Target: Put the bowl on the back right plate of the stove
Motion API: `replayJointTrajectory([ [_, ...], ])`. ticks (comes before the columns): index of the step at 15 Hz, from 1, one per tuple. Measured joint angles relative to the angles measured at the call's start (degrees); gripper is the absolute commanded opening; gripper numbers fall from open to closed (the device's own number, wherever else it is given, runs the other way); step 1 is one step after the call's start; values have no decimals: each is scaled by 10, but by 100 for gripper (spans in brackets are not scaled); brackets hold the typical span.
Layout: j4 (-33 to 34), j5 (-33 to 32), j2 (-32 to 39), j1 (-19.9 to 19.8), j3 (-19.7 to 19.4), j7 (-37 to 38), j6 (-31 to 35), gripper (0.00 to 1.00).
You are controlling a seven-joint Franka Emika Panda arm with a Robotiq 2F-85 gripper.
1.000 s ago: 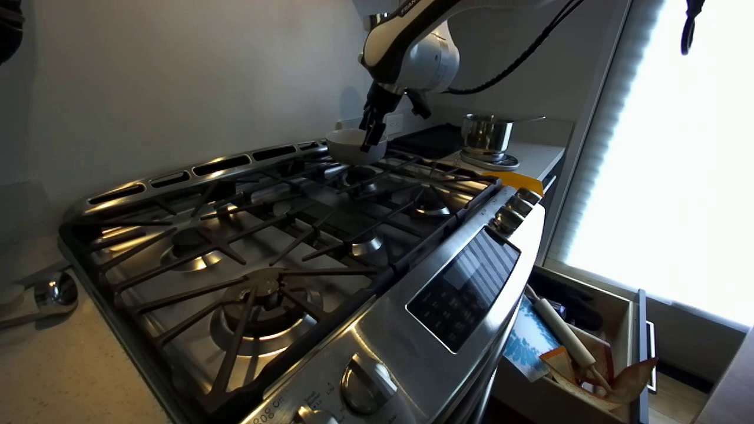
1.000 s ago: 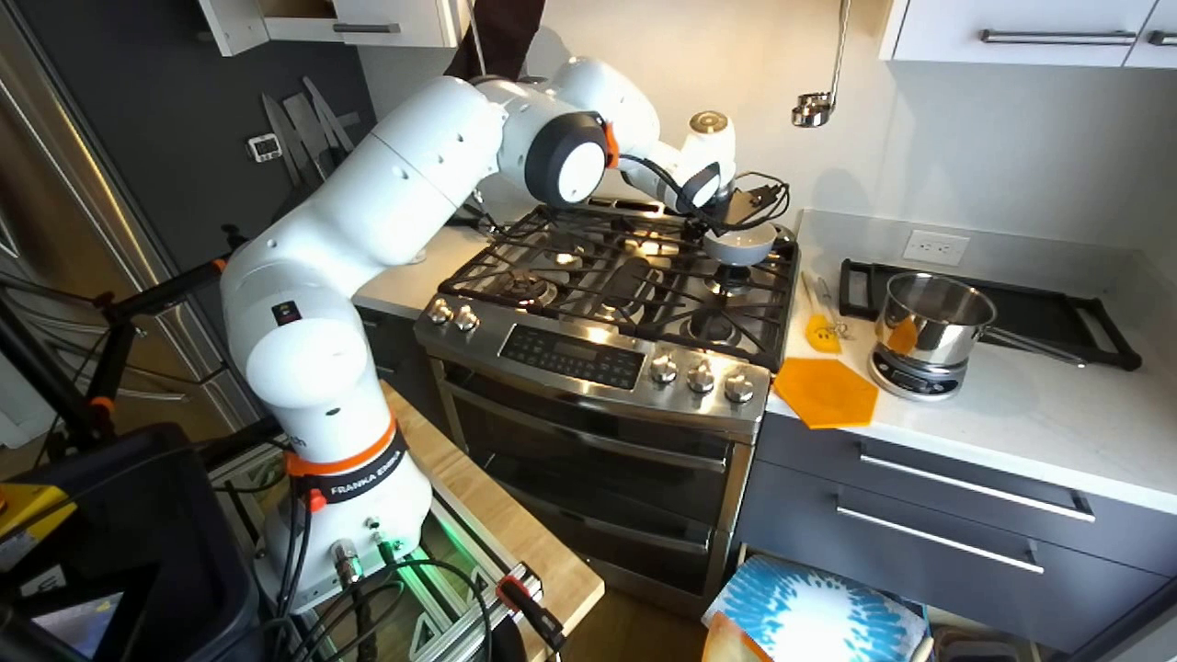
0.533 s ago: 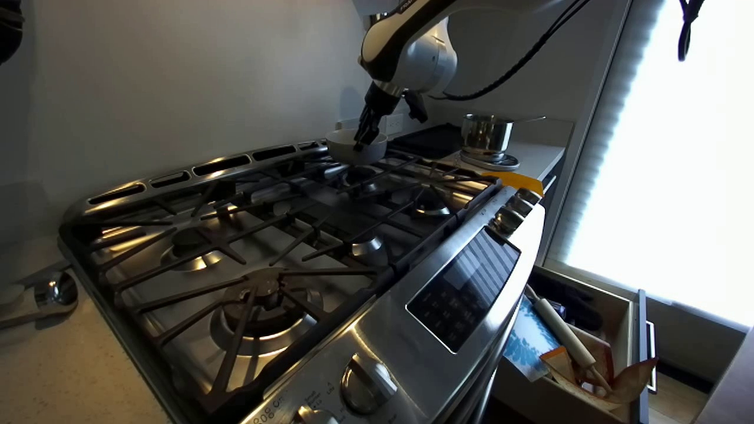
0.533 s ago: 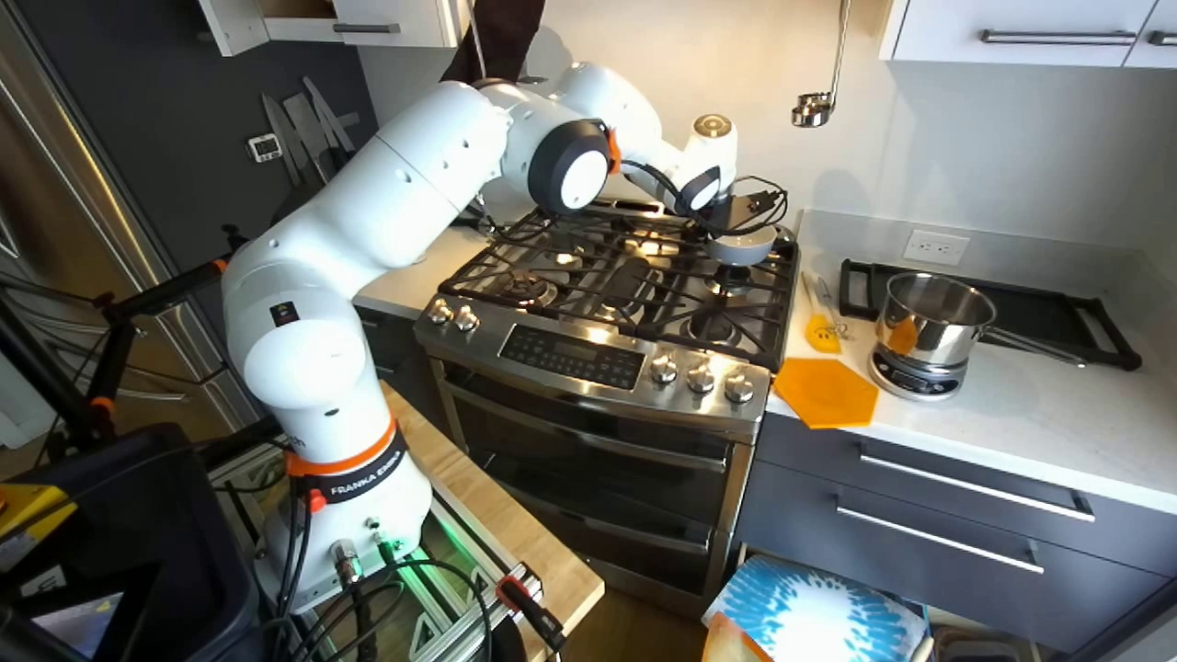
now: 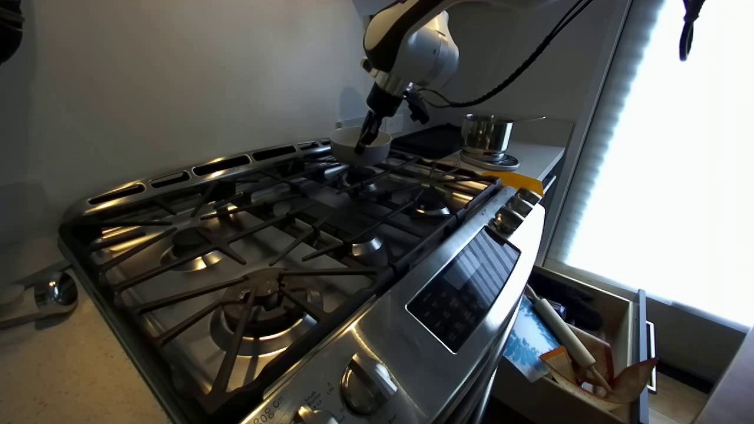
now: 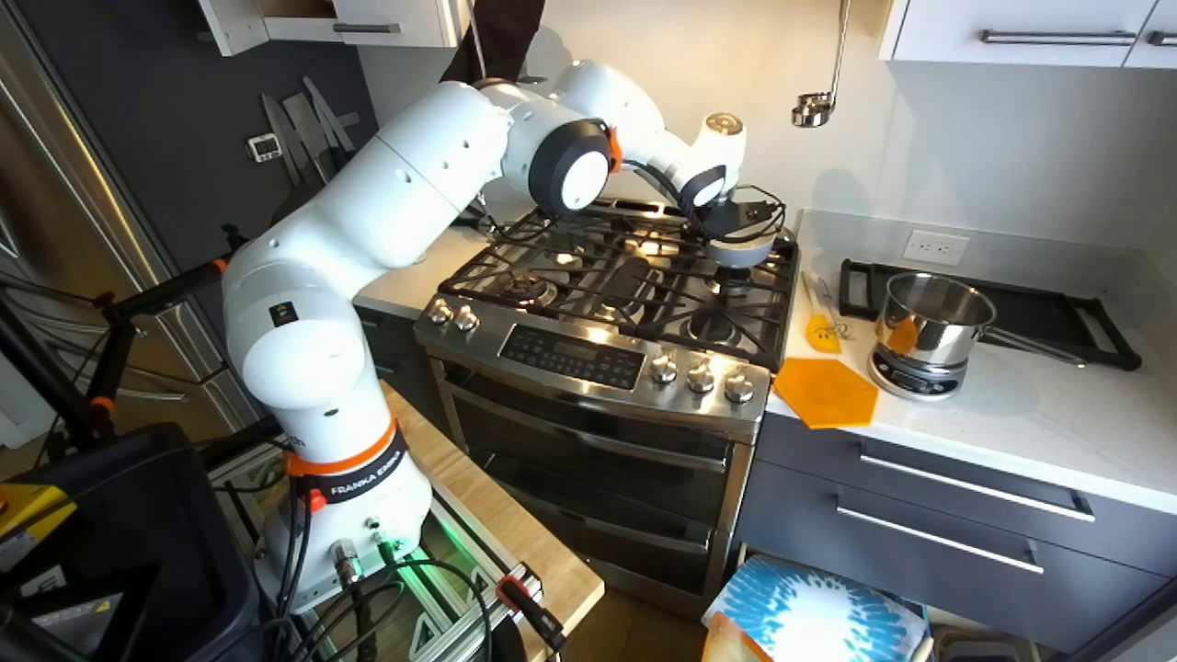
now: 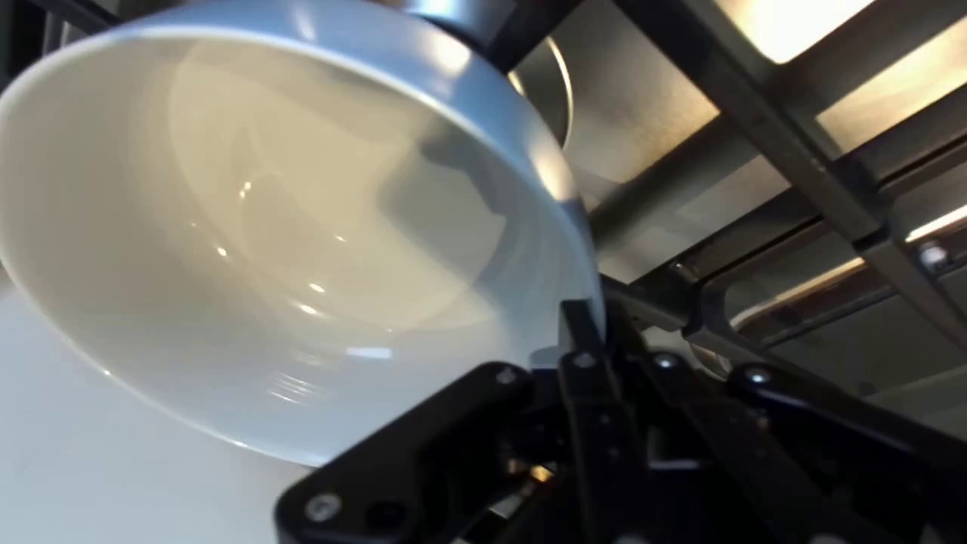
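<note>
As the bowl point(image 6: 739, 255) is held about upright over the back right plate point(image 6: 730, 279), the placing step is judged to be in hand; whether the bowl's base is touched by the plate cannot be told. For the next move, a small, level lowering seems to be called for, if any gap remains; after firm contact, the jaws should be parted and raised straight, so that the bowl is not dragged or tipped. By the gripper point(image 7: 599, 319), the bowl's rim is pinched, one finger being inside the wall and one outside; the jaws are nearly closed, with only the thin wall between them. Around the plate, the stove point(image 6: 598, 405) is seen; well apart, the pot point(image 6: 931, 322) is set on a scale point(image 6: 916, 375).
</note>
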Motion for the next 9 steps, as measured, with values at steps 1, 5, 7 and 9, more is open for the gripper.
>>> replayJointTrajectory([
  [1, 3, 2, 0, 0, 0, 4, -8, 2],
  [5, 10, 8, 0, 0, -1, 14, -19, 46],
  [7, 12, 8, 0, 0, -1, 19, -20, 61],
  [9, 14, 8, 0, 0, -1, 21, -20, 75],
])
